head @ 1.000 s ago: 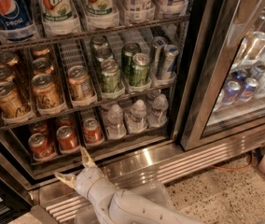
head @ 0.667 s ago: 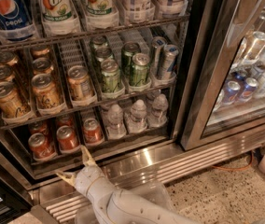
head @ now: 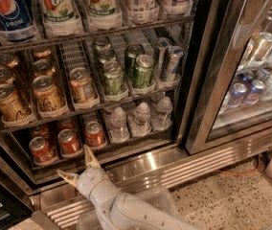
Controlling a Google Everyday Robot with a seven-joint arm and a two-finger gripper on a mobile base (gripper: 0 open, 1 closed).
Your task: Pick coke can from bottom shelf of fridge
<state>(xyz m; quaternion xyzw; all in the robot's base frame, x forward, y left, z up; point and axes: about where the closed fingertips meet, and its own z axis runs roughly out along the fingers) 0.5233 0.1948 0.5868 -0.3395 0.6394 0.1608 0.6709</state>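
The fridge stands open, with a steel frame and dark wire racks. On the bottom shelf, several red coke cans stand in lanes at the left; the front ones are at the left, middle and right. Small clear water bottles stand to their right. My gripper is low in front of the shelf, just below the front red cans, fingers spread open and empty. One fingertip points up toward the right can, the other points left.
Orange-gold cans and green cans fill the rack above. Large bottles stand on the rack over that. A closed glass door with more cans is at the right. The steel sill and speckled floor lie below.
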